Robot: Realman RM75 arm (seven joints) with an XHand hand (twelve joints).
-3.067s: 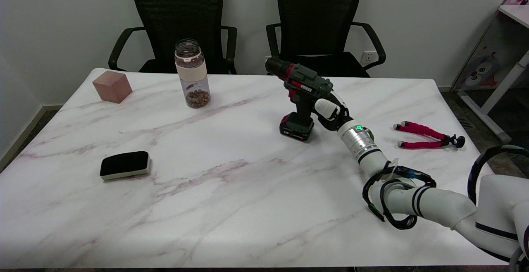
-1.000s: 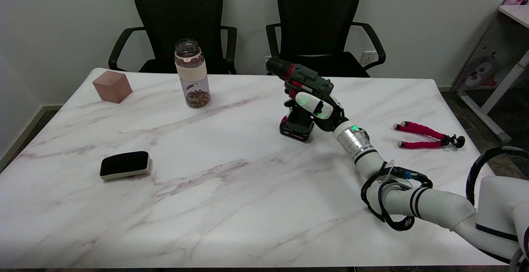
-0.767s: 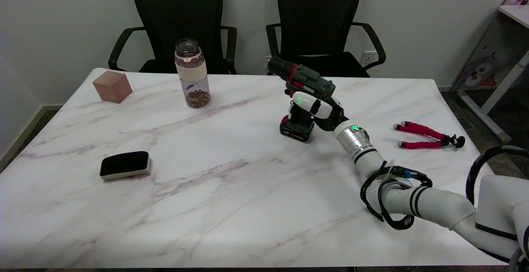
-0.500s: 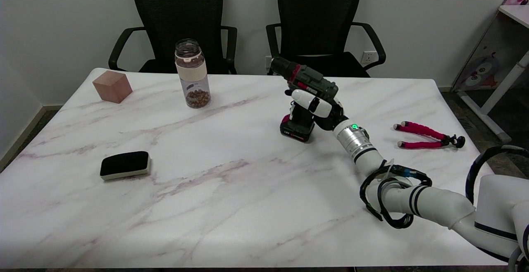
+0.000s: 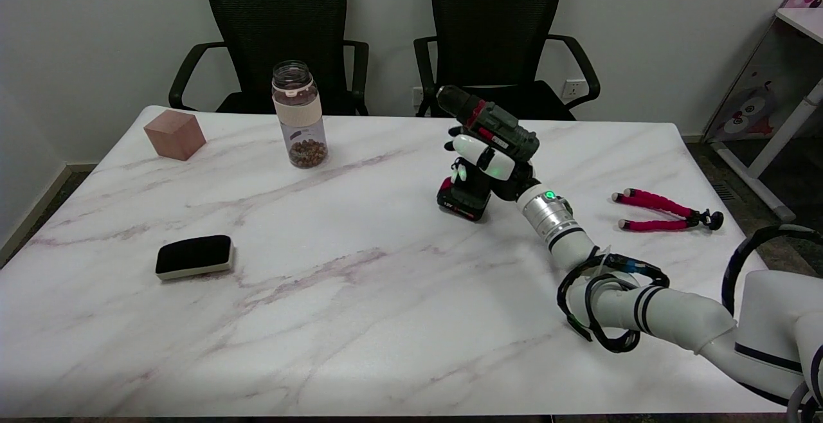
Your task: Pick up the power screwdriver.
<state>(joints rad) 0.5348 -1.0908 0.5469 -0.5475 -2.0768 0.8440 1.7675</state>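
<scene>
Your right hand (image 5: 490, 164) is wrapped around the grip of the power screwdriver (image 5: 483, 143), fingers (image 5: 477, 152) curled together across the handle just under the motor housing. The tool sits right of centre over the marble table (image 5: 321, 294), in front of the right-hand chair (image 5: 498, 31). It is tilted: the chuck end points up and to the left, toward the far edge, and the dark green body slopes down to the right. The battery base with its red trim is low, at the tabletop; from this view you cannot tell whether it touches the surface or is just clear of it. A green light shows on the back of your hand and another on the wrist behind it. Your right arm (image 5: 649, 310) reaches in from the lower right, with a black cable looped around the forearm.

Other items noted on the table: a clear jar (image 5: 298, 114) holding brown pieces at its bottom, upright near the far edge, well left of the tool; a reddish-brown block (image 5: 174, 134) at the far left corner; a black board eraser (image 5: 193, 256) near the left side, closer to you; a small tripod with pink legs (image 5: 662, 211) lying flat to the right of your wrist, well apart from it. A second black chair (image 5: 273, 31) stands behind the jar
</scene>
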